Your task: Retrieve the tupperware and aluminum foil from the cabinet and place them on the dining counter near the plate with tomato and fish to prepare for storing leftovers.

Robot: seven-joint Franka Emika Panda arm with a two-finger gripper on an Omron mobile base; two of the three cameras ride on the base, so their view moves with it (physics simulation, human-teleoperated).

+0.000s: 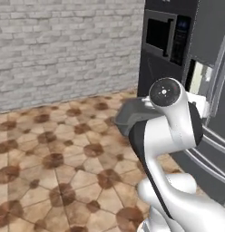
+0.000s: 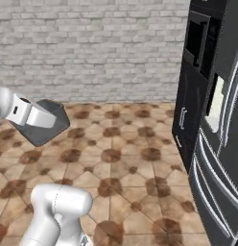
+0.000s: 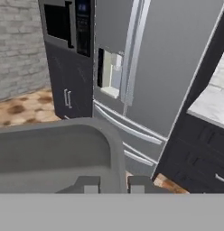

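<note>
The tupperware [image 3: 55,149] is a dark grey tub with rounded corners, and its wall and rim take up the lower left of the hand view. My gripper [image 3: 114,185] is shut on the tub's near rim, one dark tip on each side of it. In the right base view the tupperware [image 2: 44,130] hangs tilted above the floor at the end of my white hand, gripper [image 2: 50,120] at its upper edge. The left base view shows the tupperware [image 1: 130,115] partly behind my arm's elbow. The aluminum foil, cabinet, dining counter, plate, tomato and fish are out of view.
A steel fridge [image 3: 177,67] with a dispenser stands ahead. A tall black unit with a built-in oven [image 3: 68,45] is to its left. A marble worktop [image 3: 215,97] over black drawers [image 3: 195,158] sits on the right. Brick wall [image 2: 92,48] and tiled floor [image 2: 116,158] lie to the left.
</note>
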